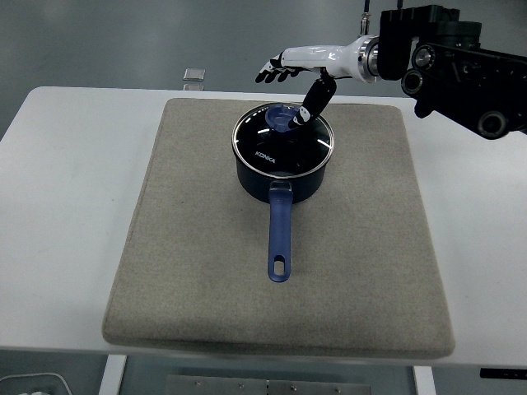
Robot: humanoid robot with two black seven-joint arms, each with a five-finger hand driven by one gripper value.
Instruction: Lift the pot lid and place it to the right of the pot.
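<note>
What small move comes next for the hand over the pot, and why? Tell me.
Probably lower the right hand and close it round the blue knob. The hand is open above the lid, thumb tip by the knob, and the lid sits on the pot.

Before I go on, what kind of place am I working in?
Probably a lab or test bench, not a kitchen: a white table with a grey mat, one lidded pot, and bare grey floor behind.

Single head view, high on robot's side, facing forward and down over white table [66,164], moderately near
</note>
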